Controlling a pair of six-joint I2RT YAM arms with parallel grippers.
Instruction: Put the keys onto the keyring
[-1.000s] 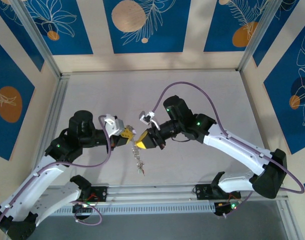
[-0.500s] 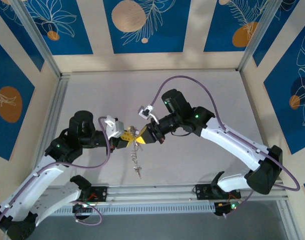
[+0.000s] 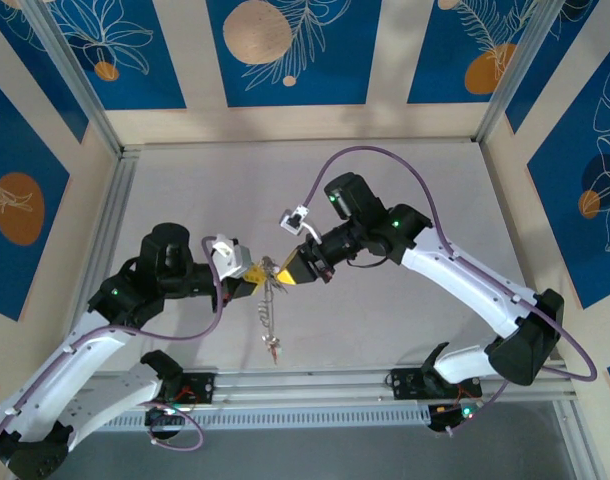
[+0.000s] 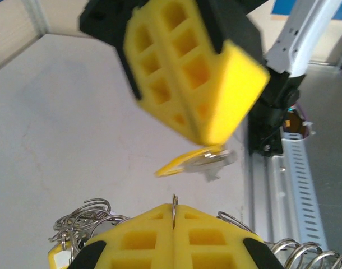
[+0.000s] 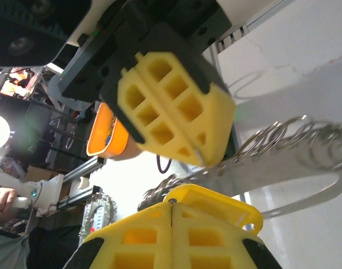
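My left gripper [image 3: 255, 272] [image 4: 174, 208] is shut on the thin grey wire of the keyring [image 4: 174, 200], whose edge pokes out between the yellow fingertips. A string of rings and keys [image 3: 270, 315] hangs from it above the table. Some of these rings [image 4: 81, 216] show beside my left fingers. My right gripper [image 3: 288, 268] [image 5: 171, 203] faces it, tip to tip and very close. It is shut on a key with a yellow tag [image 4: 193, 161] [image 5: 230, 212]. The key's metal end hovers just above the left fingertips, apart from the wire.
The pale table [image 3: 405, 180] is walled by blue patterned panels. A slotted metal rail [image 3: 315, 385] with both arm bases runs along the near edge. A purple cable [image 3: 375, 160] arcs over the right arm.
My right gripper has moved slightly up with the yellow-tagged key. The hanging string of keys has swung a little left.
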